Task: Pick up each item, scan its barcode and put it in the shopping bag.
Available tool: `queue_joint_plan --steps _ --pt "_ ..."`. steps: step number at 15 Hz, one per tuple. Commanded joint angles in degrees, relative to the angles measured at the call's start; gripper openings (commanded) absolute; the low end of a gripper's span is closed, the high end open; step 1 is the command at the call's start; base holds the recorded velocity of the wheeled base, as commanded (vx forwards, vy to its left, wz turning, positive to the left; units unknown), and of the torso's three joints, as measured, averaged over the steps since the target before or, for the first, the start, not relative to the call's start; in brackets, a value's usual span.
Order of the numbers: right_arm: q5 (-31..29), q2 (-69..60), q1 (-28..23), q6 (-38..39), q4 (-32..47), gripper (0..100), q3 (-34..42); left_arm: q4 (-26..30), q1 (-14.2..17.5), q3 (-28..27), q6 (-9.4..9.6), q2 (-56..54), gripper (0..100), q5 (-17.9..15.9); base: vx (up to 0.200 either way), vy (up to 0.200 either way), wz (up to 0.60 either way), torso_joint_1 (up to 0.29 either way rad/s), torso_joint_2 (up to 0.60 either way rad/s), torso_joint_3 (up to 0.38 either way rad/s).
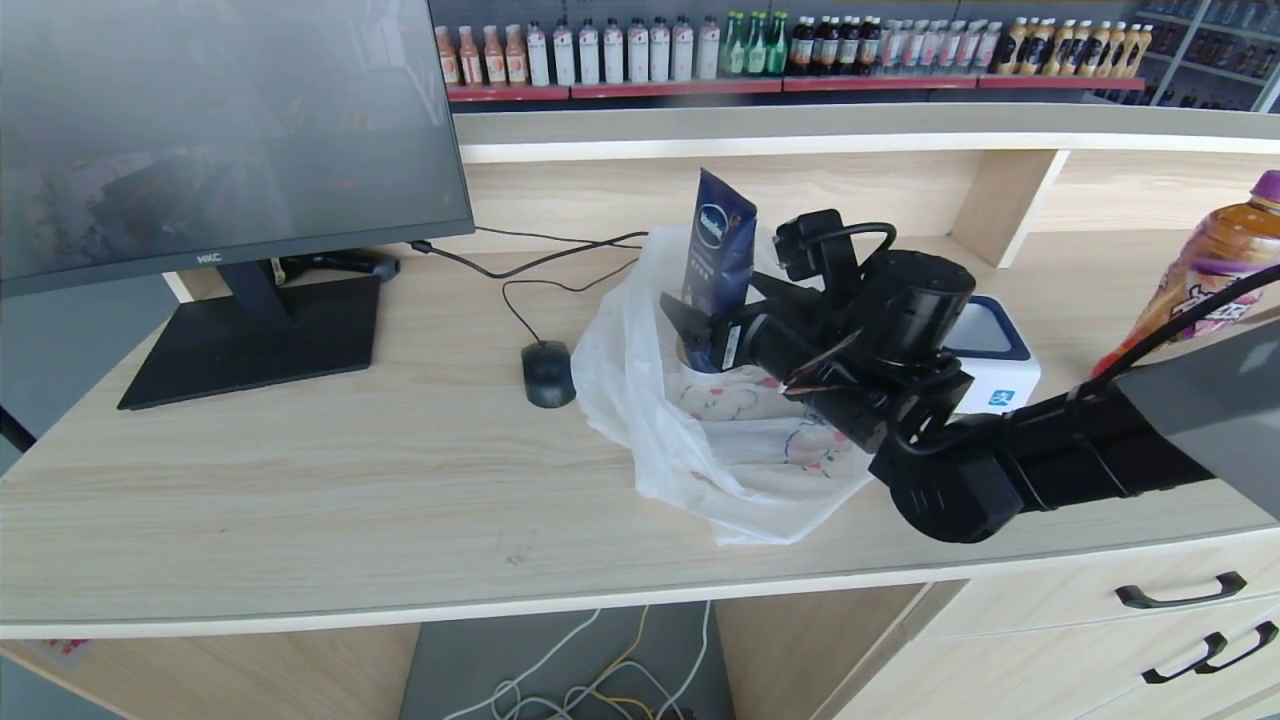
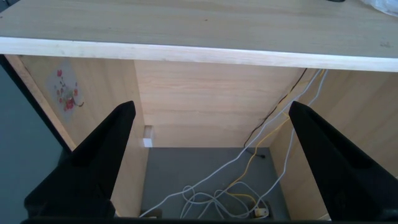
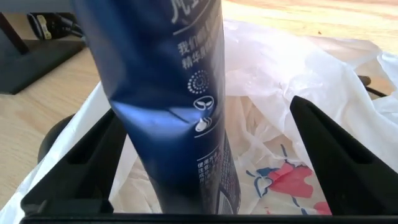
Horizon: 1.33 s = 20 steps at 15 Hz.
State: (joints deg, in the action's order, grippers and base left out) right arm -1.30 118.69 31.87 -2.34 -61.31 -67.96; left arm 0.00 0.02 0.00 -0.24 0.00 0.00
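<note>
Seemingly midway: blue tube [image 1: 722, 235] upright in the shopping bag [image 1: 640, 410], right claw [image 1: 712, 345] released around it, bottle [image 1: 1205, 270] not yet bagged.

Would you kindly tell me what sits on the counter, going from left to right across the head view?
On the counter: monitor → mouse → shopping bag → white scanner box → bottle.

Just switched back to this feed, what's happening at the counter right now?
The right gripper is at the mouth of the white shopping bag on the counter. A dark blue tube stands upright between its spread fingers, lower end in the bag. The fingers look open, so the tube does not seem clamped. The left gripper hangs open higher than the counter top, holding nothing.
</note>
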Motion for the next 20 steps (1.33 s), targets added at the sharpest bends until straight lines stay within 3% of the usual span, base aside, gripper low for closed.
queue_joint_plan --steps 1,11,15,17,20 --pt "0.2 -1.7 0.0 -1.3 -2.2 100 3.1 0.0 0.1 0.0 -0.02 0.0 100 0.0 0.000 0.000 0.00 0.000 0.00 0.000" --pt "-0.2 -12.3 2.4 -3.0 -17.4 100 22.3 0.0 0.1 0.0 -0.02 0.0 100 0.0 0.000 0.000 0.00 0.000 0.00 0.000" --pt "-0.4 -13.3 2.9 -3.0 -28.3 100 27.8 0.0 0.1 0.0 -0.02 0.0 100 0.0 0.000 0.000 0.00 0.000 0.00 0.000" --pt "-1.2 -14.4 3.2 -3.1 -28.7 100 32.7 0.0 0.1 0.0 -0.02 0.0 100 0.0 0.000 0.000 0.00 0.000 0.00 0.000" --pt "-6.1 -15.4 4.6 0.5 -28.7 100 33.7 0.0 0.0 0.0 0.16 0.0 100 0.0 0.000 0.000 0.00 0.000 0.00 0.000"
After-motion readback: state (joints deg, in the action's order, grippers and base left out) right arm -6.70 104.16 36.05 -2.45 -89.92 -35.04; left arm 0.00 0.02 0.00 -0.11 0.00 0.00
